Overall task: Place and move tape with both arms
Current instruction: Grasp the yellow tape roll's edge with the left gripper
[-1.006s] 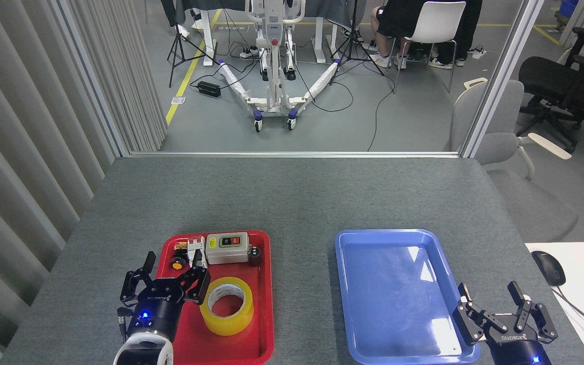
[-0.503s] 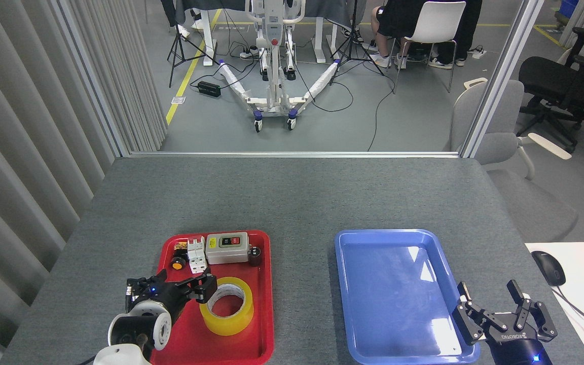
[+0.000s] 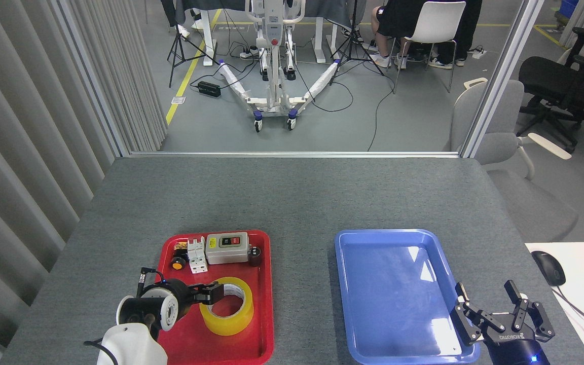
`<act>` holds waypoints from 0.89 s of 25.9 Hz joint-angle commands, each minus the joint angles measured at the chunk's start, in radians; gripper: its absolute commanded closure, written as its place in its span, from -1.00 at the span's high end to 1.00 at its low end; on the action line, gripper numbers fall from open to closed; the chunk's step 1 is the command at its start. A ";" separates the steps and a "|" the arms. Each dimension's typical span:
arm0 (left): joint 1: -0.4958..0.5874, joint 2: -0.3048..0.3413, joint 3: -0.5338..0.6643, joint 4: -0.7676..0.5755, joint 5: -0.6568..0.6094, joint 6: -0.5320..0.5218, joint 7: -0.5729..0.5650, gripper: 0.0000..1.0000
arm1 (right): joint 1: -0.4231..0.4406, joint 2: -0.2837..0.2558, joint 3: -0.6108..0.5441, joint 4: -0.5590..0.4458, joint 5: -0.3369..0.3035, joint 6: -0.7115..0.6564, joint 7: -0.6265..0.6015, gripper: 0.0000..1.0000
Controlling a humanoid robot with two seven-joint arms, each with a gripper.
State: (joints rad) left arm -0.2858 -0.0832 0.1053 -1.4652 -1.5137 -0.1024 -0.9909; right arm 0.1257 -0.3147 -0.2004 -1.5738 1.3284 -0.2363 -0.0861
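- Down on the grey worktop (image 3: pixel 292 197), the tape (image 3: pixel 227 305) lies flat in the red tray (image 3: pixel 265 324): a wide yellow, see-through roll with a white printed core, its hole facing up.
- It sits in the tray's near half, closer to the right rim than the left.
- At the tray's far end are a grey switch box (image 3: pixel 227 248), a white block (image 3: pixel 197 256) and an orange-capped button (image 3: pixel 177 263), all apart from the roll.
- The left hand (image 3: pixel 211 292) lies turned sideways, its dark fingers (image 3: pixel 214 290) reaching over the roll's left rim; whether they grip it, or how wide they stand, I cannot tell.
- The right hand (image 3: pixel 500 319) hovers at the near right corner of the blue tray (image 3: pixel 342 304), its fingers spread wide with nothing between them.
- Between the 2 trays runs a bare strip of worktop, and the whole far half up to the back edge lies open.
- A mouse (image 3: pixel 548 267) sits on a white desk (image 3: pixel 576 304) just past the right edge.
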 commanded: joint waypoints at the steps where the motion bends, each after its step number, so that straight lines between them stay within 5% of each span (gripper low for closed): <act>1: -0.016 0.000 -0.016 0.040 -0.002 0.006 -0.002 1.00 | 0.000 0.000 -0.002 0.001 0.000 0.000 0.000 1.00; 23: -0.092 0.054 -0.099 0.246 -0.016 0.036 -0.080 1.00 | 0.006 -0.001 -0.007 0.002 0.000 0.003 0.000 1.00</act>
State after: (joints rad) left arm -0.3708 -0.0359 0.0188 -1.2440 -1.5252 -0.0730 -1.0737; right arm 0.1303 -0.3163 -0.2078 -1.5723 1.3284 -0.2337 -0.0895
